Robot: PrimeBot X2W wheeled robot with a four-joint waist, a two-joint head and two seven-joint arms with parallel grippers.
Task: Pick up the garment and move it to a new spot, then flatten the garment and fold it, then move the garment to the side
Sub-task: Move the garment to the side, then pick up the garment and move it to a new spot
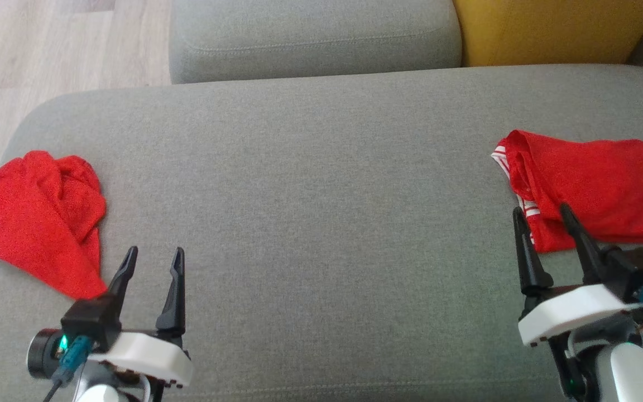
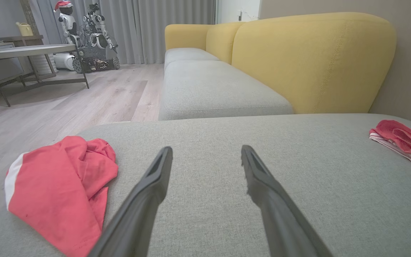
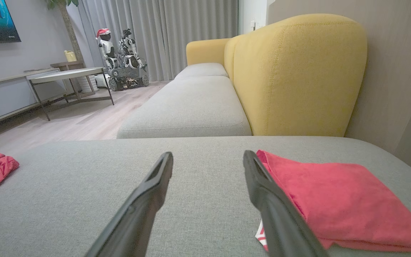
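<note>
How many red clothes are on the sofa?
2. A crumpled red garment lies at the left end of the seat; a folded red garment lies at the right end.

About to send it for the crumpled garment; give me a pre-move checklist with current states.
1. The left tool is open and empty: ok.
2. The right tool is open and empty: ok.
3. The crumpled red garment lies uncovered beside the left tool: ok.
4. The grey cushion has bare room in the middle for flattening: ok.
5. The right tool is clear of the folded red garment: cannot tell; its fingertips overlap the cloth's edge.
</note>
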